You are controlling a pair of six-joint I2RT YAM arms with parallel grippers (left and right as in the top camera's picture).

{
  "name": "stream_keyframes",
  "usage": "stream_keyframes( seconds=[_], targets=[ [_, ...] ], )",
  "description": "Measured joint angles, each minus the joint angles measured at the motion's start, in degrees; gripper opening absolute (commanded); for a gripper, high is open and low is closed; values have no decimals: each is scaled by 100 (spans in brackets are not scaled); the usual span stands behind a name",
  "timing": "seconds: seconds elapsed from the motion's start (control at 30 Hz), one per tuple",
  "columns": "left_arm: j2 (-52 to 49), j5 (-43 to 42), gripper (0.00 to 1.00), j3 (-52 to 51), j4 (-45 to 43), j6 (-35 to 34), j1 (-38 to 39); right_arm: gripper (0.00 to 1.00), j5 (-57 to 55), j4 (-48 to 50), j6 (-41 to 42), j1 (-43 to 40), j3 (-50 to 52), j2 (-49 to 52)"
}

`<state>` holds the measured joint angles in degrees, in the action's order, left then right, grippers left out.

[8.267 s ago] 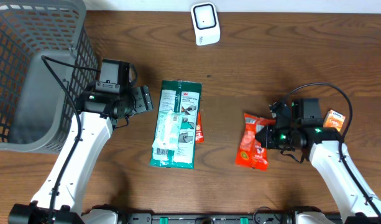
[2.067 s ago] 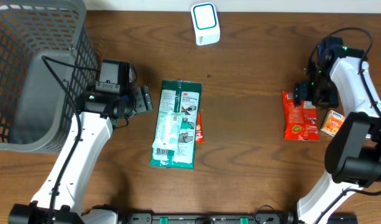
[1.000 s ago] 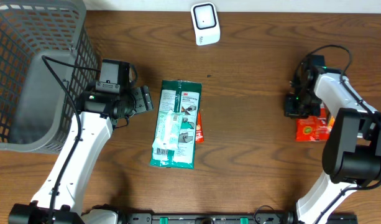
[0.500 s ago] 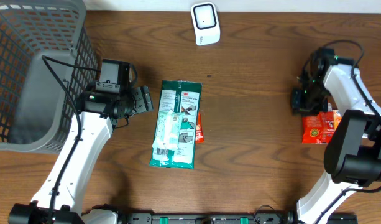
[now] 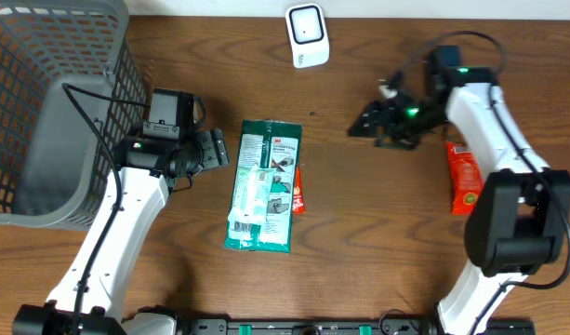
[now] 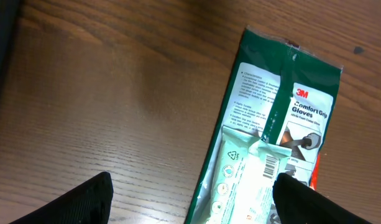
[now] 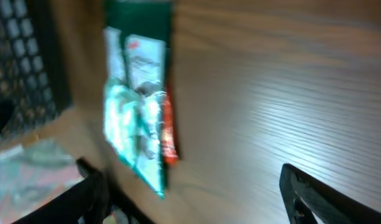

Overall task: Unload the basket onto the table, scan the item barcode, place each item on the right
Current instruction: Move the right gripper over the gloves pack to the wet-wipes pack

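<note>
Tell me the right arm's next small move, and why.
Probably reach the right gripper left and down to the green pack. Its jaws are open and empty, the red pouch lies on the table at the right, and the green pack lies mid-table with no gripper on it, in the right wrist's view.

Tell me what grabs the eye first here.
The green glove pack lying mid-table with a pale pouch on top, just right of the left tool. Then the right tool, open and empty, above the table right of centre, with a red packet by the right edge and a grey basket top left.
</note>
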<state>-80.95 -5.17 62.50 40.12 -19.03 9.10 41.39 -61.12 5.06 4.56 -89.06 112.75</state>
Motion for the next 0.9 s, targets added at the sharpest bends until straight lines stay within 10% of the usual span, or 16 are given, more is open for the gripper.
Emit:
stream_keyframes(
  seconds=[0.9],
  targets=[
    [0,-2,83,0,0,0,0,50,-3119,1360,4741,4124,63,7]
  ],
)
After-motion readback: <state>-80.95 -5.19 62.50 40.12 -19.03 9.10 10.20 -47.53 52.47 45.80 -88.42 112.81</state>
